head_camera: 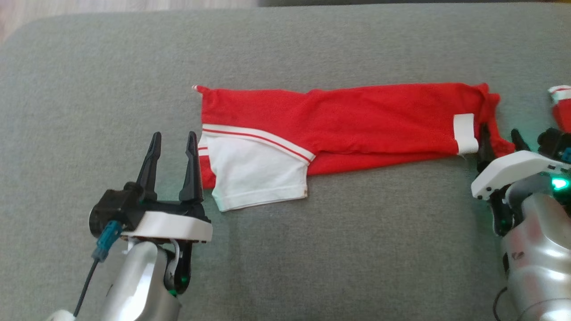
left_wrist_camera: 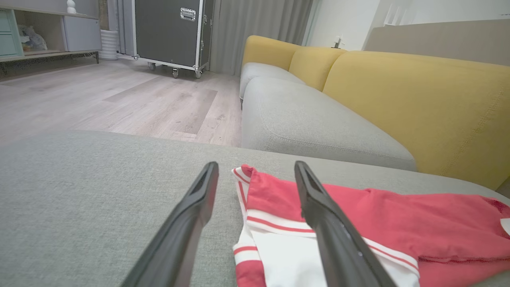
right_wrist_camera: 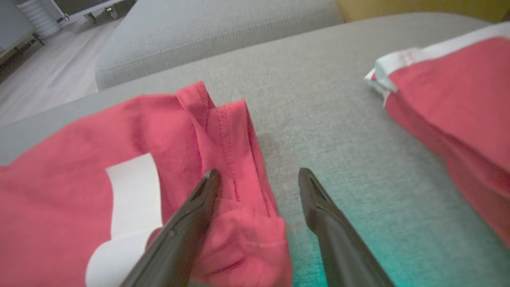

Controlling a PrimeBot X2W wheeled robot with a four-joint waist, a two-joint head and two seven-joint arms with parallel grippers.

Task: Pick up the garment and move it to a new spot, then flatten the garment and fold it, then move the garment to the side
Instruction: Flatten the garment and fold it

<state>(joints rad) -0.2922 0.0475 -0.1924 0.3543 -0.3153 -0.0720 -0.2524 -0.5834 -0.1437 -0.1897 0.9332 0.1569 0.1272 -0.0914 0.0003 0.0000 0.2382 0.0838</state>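
Red garment lies as a long flat strip on the grey cushion, stretched between my two grippers. Left gripper: fingers spread wide, gripping nothing. The garment's end with the white sleeve sits just beside the finger on that side. In the left wrist view that finger overlaps the striped edge. Right gripper: also spread wide, gripping nothing. One finger is over the bunched red hem next to the white patch, the other over bare cushion. Contact with the cloth: can't tell. Second red-and-white piece lies just past the right gripper's far side, apart from the garment.
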